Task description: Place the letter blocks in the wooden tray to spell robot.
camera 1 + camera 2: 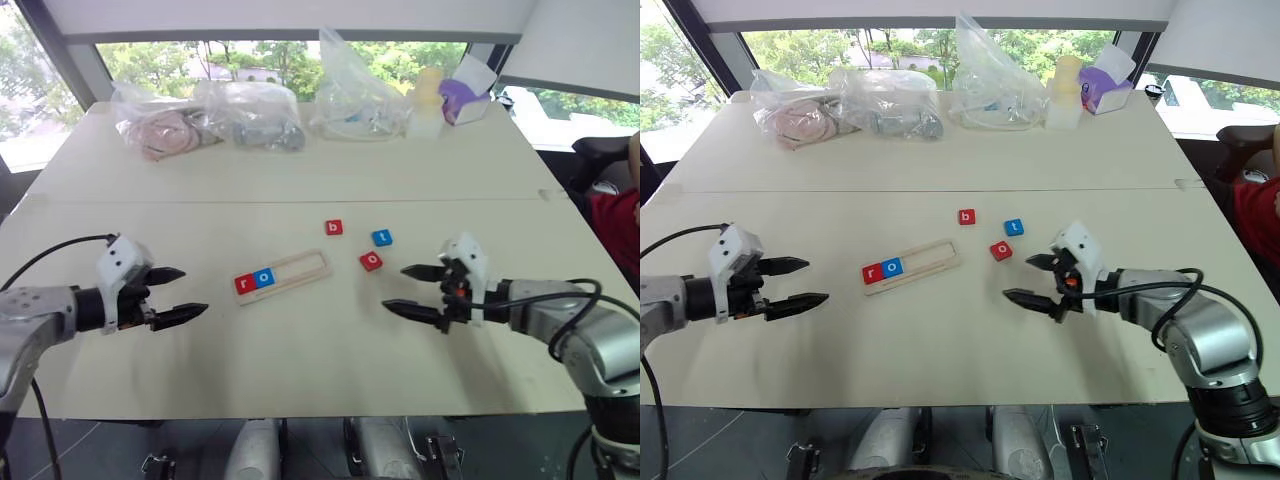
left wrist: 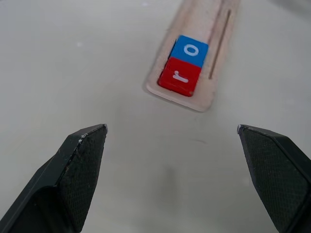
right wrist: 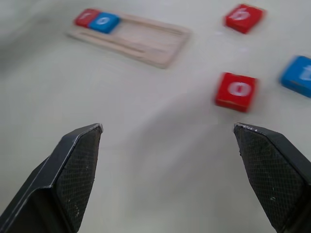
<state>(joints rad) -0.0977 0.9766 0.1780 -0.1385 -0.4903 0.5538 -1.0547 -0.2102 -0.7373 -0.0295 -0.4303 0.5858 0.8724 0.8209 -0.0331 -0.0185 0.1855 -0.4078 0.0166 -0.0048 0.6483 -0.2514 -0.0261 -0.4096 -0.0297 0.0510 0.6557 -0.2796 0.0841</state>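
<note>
Pale desk [image 1: 300, 360] carries the wooden tray [image 1: 300, 268], lying at a slant near the middle. Two letter blocks sit in its left end, side by side and touching: red r block [image 1: 244, 283] at the very end, blue o block [image 1: 264, 277] next to it. Rest of the tray is bare wood. Three blocks lie loose on the desk to the right of the tray, near one another but apart: red b block [image 1: 334, 227] farthest back, blue t block [image 1: 381, 237] to its right, red o block [image 1: 371, 261] nearest the front. Left pincer [image 1: 177, 294] hovers left of the tray, pointing toward it, jaws spread wide and holding nothing. Right pincer [image 1: 412, 290] hovers just right of the loose blocks, pointing toward them, jaws likewise wide and empty; the red o block is the nearest to it. Along the far edge of the desk: clear plastic bags [image 1: 250, 115] with contents, a pale yellow cup [image 1: 428, 95] and a purple and white box [image 1: 465, 95].
</note>
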